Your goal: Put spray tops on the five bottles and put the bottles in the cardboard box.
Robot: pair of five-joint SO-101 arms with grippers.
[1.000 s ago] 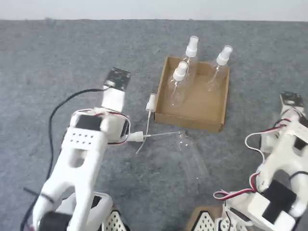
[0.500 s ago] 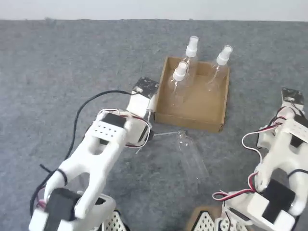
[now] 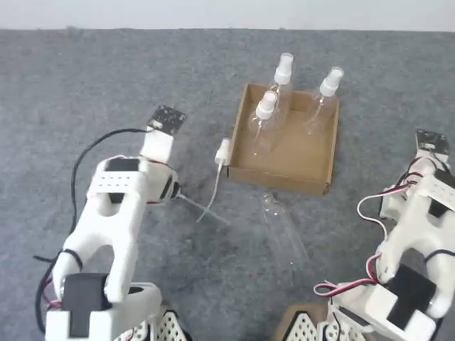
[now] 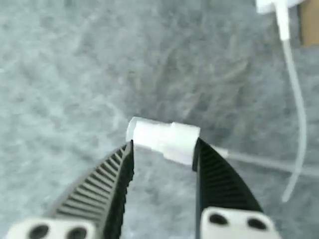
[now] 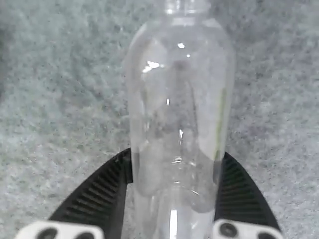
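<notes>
Three capped clear bottles (image 3: pixel 261 128) stand in the brown cardboard box (image 3: pixel 277 179). Left end effector (image 4: pixel 163 149) is part open over a white spray top (image 4: pixel 162 135), right end effector (image 5: pixel 174 164) clamps an uncapped clear bottle (image 5: pixel 177 114); two remain.

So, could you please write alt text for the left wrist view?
The left gripper has its black ribbed fingers part open over a white spray top on grey carpet. A second spray top, with its thin tube, lies farther off beside a cardboard box.

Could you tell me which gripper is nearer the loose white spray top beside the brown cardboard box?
Left. The left gripper is near the loose white spray top; the right gripper is farther, at the clear plastic bottle.
</notes>
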